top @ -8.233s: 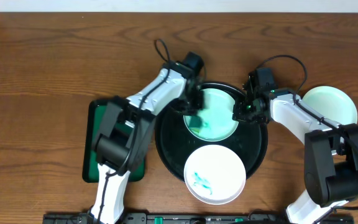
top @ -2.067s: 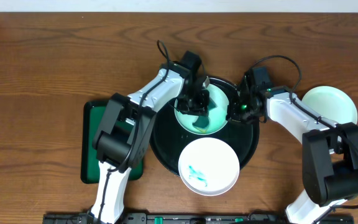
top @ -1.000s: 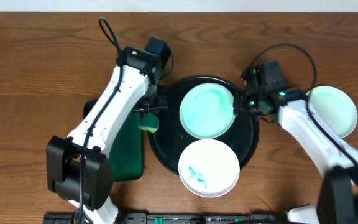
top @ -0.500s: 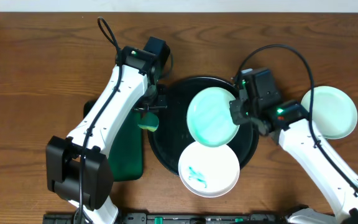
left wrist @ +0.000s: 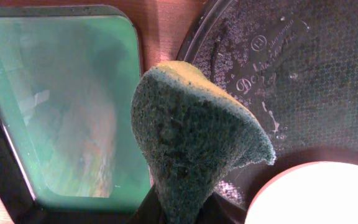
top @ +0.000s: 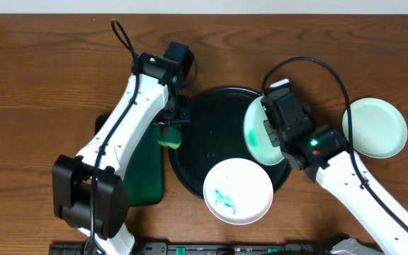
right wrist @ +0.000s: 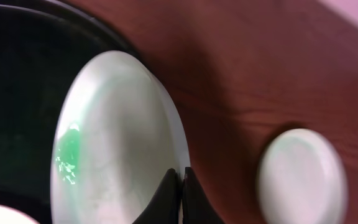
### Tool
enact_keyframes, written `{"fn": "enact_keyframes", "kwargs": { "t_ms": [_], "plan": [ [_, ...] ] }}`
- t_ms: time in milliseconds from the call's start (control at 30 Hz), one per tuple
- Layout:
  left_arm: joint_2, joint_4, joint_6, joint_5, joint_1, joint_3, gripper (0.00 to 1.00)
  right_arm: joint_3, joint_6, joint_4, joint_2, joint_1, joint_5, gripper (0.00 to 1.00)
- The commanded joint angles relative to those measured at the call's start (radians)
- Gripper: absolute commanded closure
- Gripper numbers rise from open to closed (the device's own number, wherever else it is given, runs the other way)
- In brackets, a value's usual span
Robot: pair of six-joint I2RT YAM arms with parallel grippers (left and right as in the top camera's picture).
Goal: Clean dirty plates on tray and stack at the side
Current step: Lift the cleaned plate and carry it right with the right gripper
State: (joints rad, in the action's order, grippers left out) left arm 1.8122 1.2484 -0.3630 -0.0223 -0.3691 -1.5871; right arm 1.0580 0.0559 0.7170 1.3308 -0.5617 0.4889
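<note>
Nearest to me, the white plate lay flat across the near rim of the black tray, part of it overhanging toward the arm bases, with a teal smear left of its middle. To the left, the small dark green tray sat on the counter just beside the black tray, mostly under the left arm.

Farther in, the left fingers were pinching the sponge, a scouring pad with a yellow edge, bunched up in their grip. It hung over the gap between the green tray and the left rim of the black tray, and I could not tell whether it touched either.

At about the same depth on the other side, the right fingers were pressed together on the rim of a mint plate. That plate was tilted steeply over the right part of the black tray. A green patch showed on its inner face in the right wrist view. I could not tell whether its lower edge met the tray.

Beyond it to the right, the second mint plate rested flat on the counter, well apart from the black tray.
</note>
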Motion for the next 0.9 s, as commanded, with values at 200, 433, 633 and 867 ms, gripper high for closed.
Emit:
{"fn": "enact_keyframes", "kwargs": {
  "t_ms": [200, 433, 633, 867],
  "plan": [
    [0.006, -0.005, -0.005, 0.015, 0.004, 0.014, 0.93, 0.061, -0.212, 0.013, -0.025, -0.114, 0.377, 0.99],
    [0.012, -0.009, -0.005, 0.015, 0.005, 0.016, 0.93, 0.061, -0.033, 0.063, -0.025, -0.173, 0.392, 0.99],
    [0.013, -0.012, -0.005, 0.015, 0.004, 0.016, 0.93, 0.061, 0.291, 0.109, -0.024, -0.128, 0.079, 0.99],
    [0.013, -0.011, 0.000, 0.015, 0.004, 0.016, 0.93, 0.061, 0.599, 0.140, -0.024, 0.037, -0.051, 0.79]
  ]
}}
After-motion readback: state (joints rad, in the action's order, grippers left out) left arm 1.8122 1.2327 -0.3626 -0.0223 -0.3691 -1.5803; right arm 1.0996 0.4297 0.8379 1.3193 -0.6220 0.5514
